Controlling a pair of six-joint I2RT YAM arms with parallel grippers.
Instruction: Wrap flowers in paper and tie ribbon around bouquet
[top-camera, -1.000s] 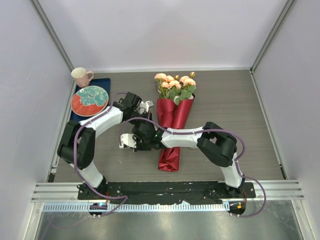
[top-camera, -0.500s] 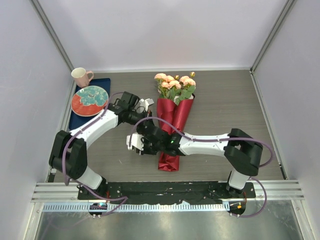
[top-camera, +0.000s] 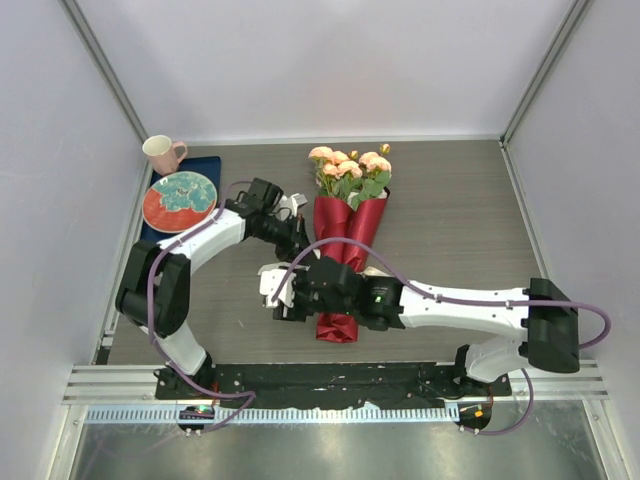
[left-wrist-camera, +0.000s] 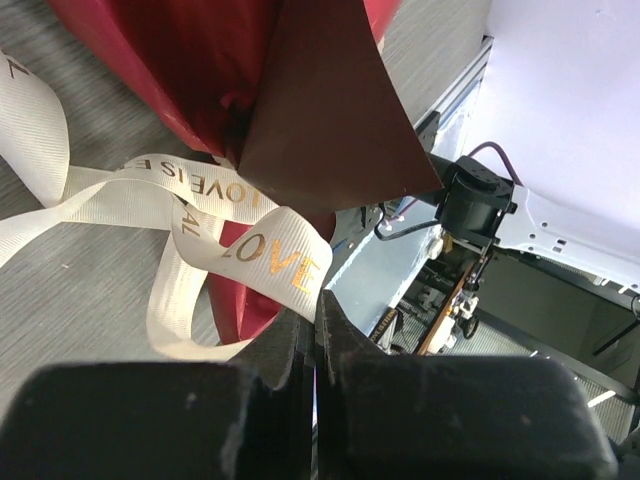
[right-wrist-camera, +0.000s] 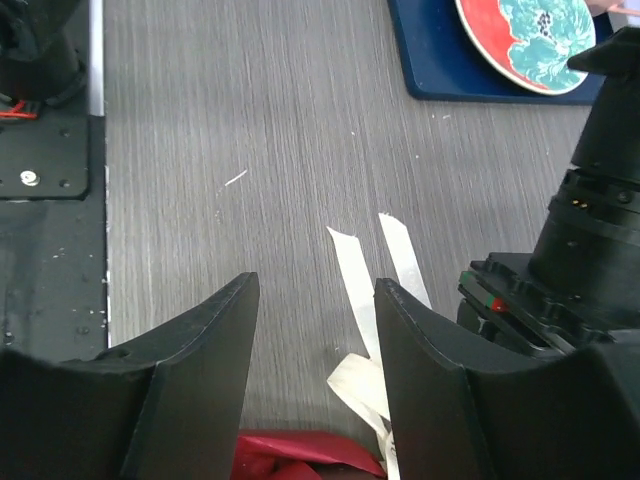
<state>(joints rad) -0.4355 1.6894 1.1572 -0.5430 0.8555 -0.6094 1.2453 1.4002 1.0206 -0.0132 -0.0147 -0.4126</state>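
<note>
The bouquet lies on the table with its pink-peach flowers (top-camera: 350, 168) at the far end and the red paper (top-camera: 345, 235) coned round the stems. The cream ribbon (left-wrist-camera: 270, 250), printed with gold letters, loops beside the paper (left-wrist-camera: 310, 90). My left gripper (left-wrist-camera: 313, 303) is shut on the ribbon right at the cone's left side (top-camera: 298, 238). My right gripper (right-wrist-camera: 315, 290) is open above the table, nothing between its fingers. Two loose ribbon ends (right-wrist-camera: 355, 270) lie flat just ahead of it, and the paper's edge (right-wrist-camera: 290, 455) shows below. From above, the right gripper (top-camera: 277, 293) hovers left of the cone's lower end.
A dark blue tray (top-camera: 205, 165) at the far left carries a red and teal plate (top-camera: 180, 200), with a pink mug (top-camera: 162, 153) behind it. My left wrist (right-wrist-camera: 590, 250) stands close behind the right gripper. Both grippers are near the cone.
My right gripper has gone from nearly shut to open and moved up, its arm stretching out flatter. The left gripper has stayed shut on the ribbon, barely moving.
</note>
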